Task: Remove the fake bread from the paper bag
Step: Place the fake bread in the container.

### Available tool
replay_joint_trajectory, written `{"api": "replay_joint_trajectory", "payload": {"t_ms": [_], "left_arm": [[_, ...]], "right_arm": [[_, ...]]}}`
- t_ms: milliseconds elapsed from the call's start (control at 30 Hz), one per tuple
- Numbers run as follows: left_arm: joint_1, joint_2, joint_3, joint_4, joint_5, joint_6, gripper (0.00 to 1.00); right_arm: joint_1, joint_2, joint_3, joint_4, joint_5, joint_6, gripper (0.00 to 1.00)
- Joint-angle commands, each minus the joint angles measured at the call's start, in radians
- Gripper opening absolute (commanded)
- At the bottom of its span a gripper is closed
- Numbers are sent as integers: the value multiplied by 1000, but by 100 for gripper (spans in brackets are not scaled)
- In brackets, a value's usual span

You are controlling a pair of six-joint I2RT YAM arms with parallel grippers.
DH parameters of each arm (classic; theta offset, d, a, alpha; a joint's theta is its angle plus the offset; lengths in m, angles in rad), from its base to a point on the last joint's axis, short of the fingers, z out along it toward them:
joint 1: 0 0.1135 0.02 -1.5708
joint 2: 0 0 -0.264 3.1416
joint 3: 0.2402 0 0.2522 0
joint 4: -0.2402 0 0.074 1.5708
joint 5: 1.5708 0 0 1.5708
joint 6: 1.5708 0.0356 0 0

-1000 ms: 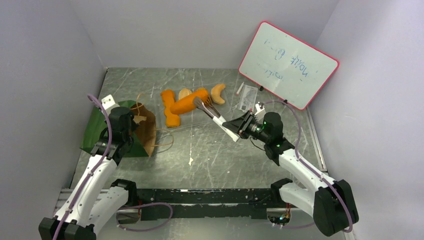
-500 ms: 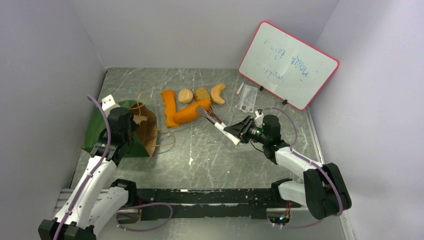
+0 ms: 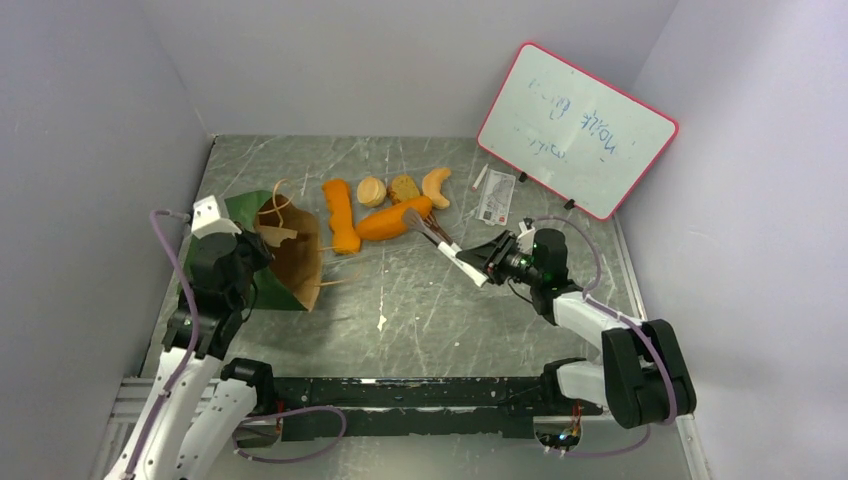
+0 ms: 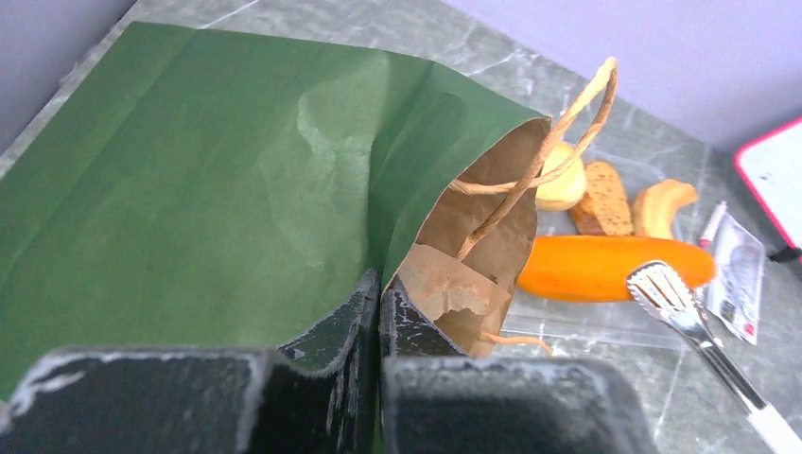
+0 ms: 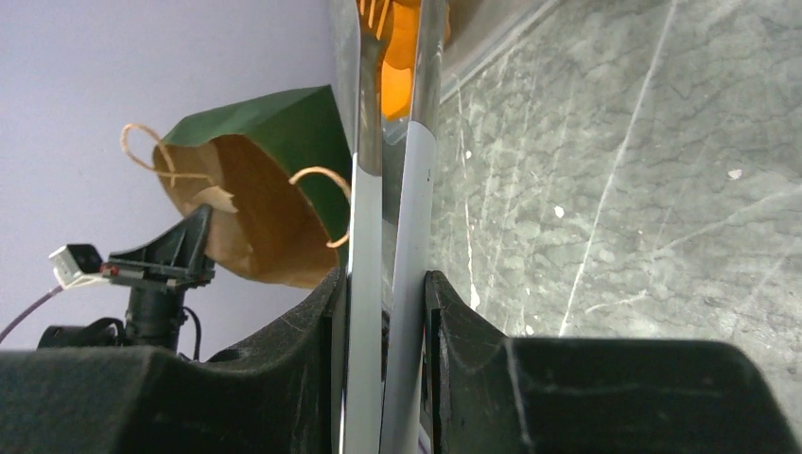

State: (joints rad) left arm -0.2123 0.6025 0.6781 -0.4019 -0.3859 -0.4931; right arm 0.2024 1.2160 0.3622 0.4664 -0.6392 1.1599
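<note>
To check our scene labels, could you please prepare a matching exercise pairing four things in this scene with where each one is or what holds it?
Things:
1. paper bag
2. tongs
3. croissant
4. whiteboard

Places:
A. standing at the back right of the table
B. pinched at its rim by the left gripper
C. clamped in the right gripper
D. lying on the table just right of the brown slice

Pairs: 1-B, 2-C, 3-D, 4-A

Pink-framed whiteboard (image 3: 577, 130) at back right, small card (image 3: 497, 196) just beside
</note>
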Motion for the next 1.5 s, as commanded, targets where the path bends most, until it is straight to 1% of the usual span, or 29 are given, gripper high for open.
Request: {"api": "replay_joint_trajectory", "payload": {"t_ms": [0,67,167,367,500,800,933,1067,1300,1467], "left_arm": [[-1,-46,34,-24,120,83,7],[-1,-53,41,-37,171,113,7],[-1,-65,61,-66,208,155,7],[-1,-45,143,-180,252,208,7],[-1,-68,162,-184,311,214,7],[-1,-61,224,-217,441,259,7],[-1,-69,245,-235,448,284,7],[-2,-76,286,-274,409,304,7],[-1,-92,332,-251,382,343,7],[-1,-77,359,-234,386,374,7]], "right_arm": [[-8,26,-14,72,-40,-10,19],[-11,32,-14,76,-46,-15,23],[-18,43,-19,83,-58,-17,28],[-46,53,-25,96,-90,-18,35],[-67,41,-27,78,-106,-27,36],[-90,-4,-42,53,-116,-33,38],[-105,-2,-50,48,-125,-39,39],[-114,-8,-57,38,-130,-49,39],[-121,-34,-48,-3,-124,-66,41],[-120,-6,-29,1,-124,-69,42]]}}
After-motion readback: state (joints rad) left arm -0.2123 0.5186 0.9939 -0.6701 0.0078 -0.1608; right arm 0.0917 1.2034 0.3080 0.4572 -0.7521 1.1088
